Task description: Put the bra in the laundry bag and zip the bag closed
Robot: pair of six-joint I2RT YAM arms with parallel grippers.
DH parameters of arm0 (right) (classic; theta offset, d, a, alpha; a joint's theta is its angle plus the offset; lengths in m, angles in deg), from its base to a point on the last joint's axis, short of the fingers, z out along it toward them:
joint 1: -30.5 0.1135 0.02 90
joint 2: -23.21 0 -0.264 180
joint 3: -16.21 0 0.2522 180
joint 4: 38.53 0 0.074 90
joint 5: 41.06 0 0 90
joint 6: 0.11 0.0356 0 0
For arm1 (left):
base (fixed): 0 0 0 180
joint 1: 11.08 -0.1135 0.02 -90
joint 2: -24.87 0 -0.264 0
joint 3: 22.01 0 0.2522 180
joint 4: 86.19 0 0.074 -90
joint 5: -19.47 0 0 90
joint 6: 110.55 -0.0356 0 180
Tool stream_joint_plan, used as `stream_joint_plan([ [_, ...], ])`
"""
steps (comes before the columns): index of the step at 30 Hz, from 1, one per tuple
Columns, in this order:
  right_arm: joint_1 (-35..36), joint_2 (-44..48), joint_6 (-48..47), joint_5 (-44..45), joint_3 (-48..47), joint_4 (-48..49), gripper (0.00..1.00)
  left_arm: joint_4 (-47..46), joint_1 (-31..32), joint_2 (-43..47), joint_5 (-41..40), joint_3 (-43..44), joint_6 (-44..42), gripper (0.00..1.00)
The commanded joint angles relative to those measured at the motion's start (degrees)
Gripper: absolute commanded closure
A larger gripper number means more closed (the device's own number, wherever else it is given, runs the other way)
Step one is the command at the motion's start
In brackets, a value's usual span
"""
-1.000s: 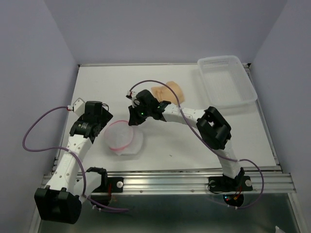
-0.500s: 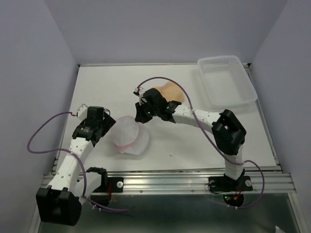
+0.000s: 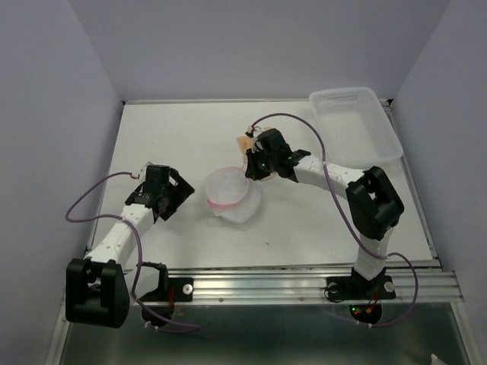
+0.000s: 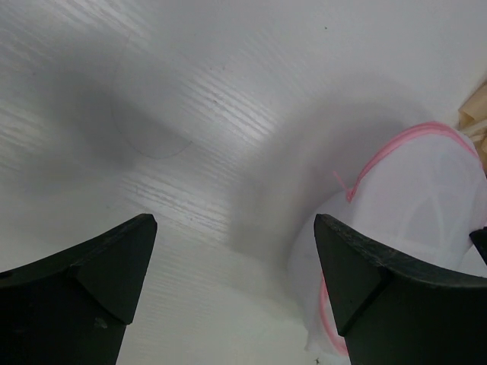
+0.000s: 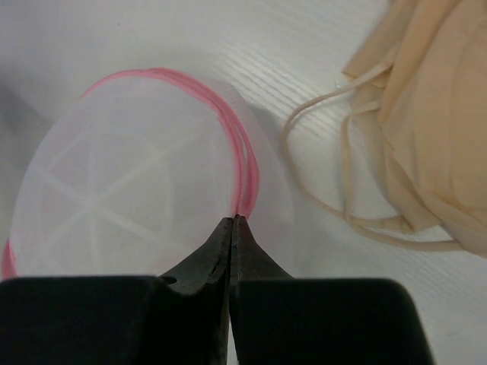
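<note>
Since the earlier frames, our right hand [image 5: 233, 220] had dragged the laundry bag [image 3: 232, 195] rightward and farther across the counter [image 3: 167, 137], and our left hand [image 4: 232, 228] had followed it. We judged this the bag-positioning step: the right hand was pinched shut on the pink zipper rim [image 5: 247, 171], the left spread wide and empty just left of the bag. The bra [image 5: 434, 122] lay outside the bag, on the counter just beyond its far right side. Next, we judged, the mouth needed holding open while the bra was lifted in. From above, the right arm hid most of the bra, and we could not tell how far the zip stood open.
</note>
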Motion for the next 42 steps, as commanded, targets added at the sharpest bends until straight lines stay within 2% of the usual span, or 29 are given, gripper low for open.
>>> stream_joint_plan([
  [1, -1.4, 4.1, -1.5, 2.1, 0.5, 0.9, 0.99, -5.7, -0.2, -0.6, 4.8, 0.1, -2.5, 0.04],
  [4, -2.0, 5.3, -1.4, 2.9, -0.5, 0.2, 0.99, -7.8, -0.2, -0.7, 6.0, 1.0, -5.9, 0.04],
  [7, -2.0, 6.6, 0.0, -0.2, -2.5, -0.3, 0.99, -9.3, 1.2, -1.2, 8.5, 4.0, -10.0, 0.04],
  [9, -2.0, 7.3, 3.3, -0.4, -3.6, -0.9, 0.99, -10.0, 5.1, -1.2, 8.3, 5.7, -14.0, 0.03],
  [10, -2.0, 7.6, 4.3, -1.0, -4.8, -2.0, 0.99, -10.0, 9.1, -1.0, 7.7, 7.8, -15.5, 0.01],
  [15, -2.0, 7.8, 10.7, -0.5, -7.9, -6.9, 0.99, -10.3, 18.4, -0.2, 3.3, 12.2, -18.5, 0.01],
  [22, -2.0, 7.0, 15.5, -1.9, -10.6, -10.5, 0.99, -10.6, 24.3, 2.8, -2.9, 13.0, -23.1, 0.01],
  [27, -2.0, 6.6, 16.5, -3.5, -11.6, -11.8, 0.99, -11.4, 30.9, 0.7, -10.2, 14.3, -25.0, 0.01],
  [30, -2.0, 6.0, 16.3, -3.3, -12.9, -13.2, 0.99, -11.4, 35.1, -3.8, -12.9, 16.9, -27.6, 0.01],
  [33, -2.0, 5.6, 16.9, -4.0, -13.5, -13.7, 0.99, -10.2, 39.5, -8.5, -19.6, 19.9, -29.0, 0.01],
  [38, -2.0, 6.3, 16.9, -5.7, -13.2, -13.7, 0.99, -3.9, 40.0, -16.4, -32.5, 25.3, -24.6, 0.01],
  [42, -2.0, 6.9, 16.2, -5.8, -12.3, -13.7, 0.99, -0.7, 40.0, -19.3, -36.9, 27.3, -20.9, 0.05],
])
